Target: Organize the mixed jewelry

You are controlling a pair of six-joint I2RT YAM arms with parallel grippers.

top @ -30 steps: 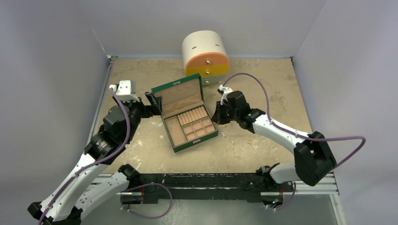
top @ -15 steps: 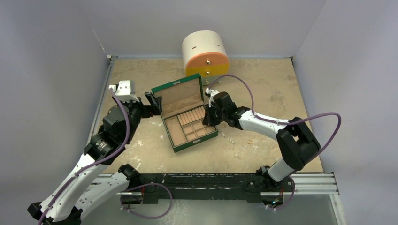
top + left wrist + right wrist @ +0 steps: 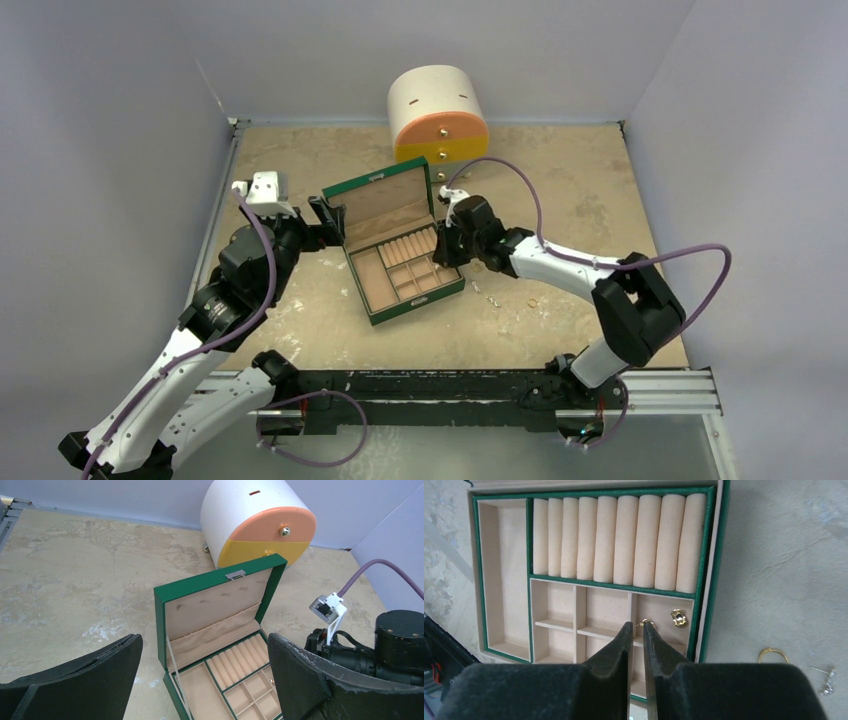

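The green box (image 3: 405, 262) lies open mid-table, tan compartments showing (image 3: 710, 580). My right gripper (image 3: 637, 624) hangs over its small right-hand compartments (image 3: 447, 248), jaws parted by a narrow gap. A tiny gold hook piece (image 3: 646, 622) sits right at the fingertips; whether it still touches them is unclear. A small gold square piece (image 3: 678, 617) lies in the same compartment. A gold ring (image 3: 773, 653) and a silvery piece (image 3: 826, 687) lie on the table right of the box. My left gripper (image 3: 205, 645) stands wide open in the air at the left of the box's lid, empty.
A round white cabinet (image 3: 438, 113) with orange and yellow drawer fronts stands at the back, just behind the box lid (image 3: 220, 597). Grey walls close in the table on three sides. A small gold ring (image 3: 532, 301) lies on the table beside the right forearm.
The right arm swung left until its gripper reached over the box's small compartments, then its jaws parted slightly. The left arm and the box stayed still.
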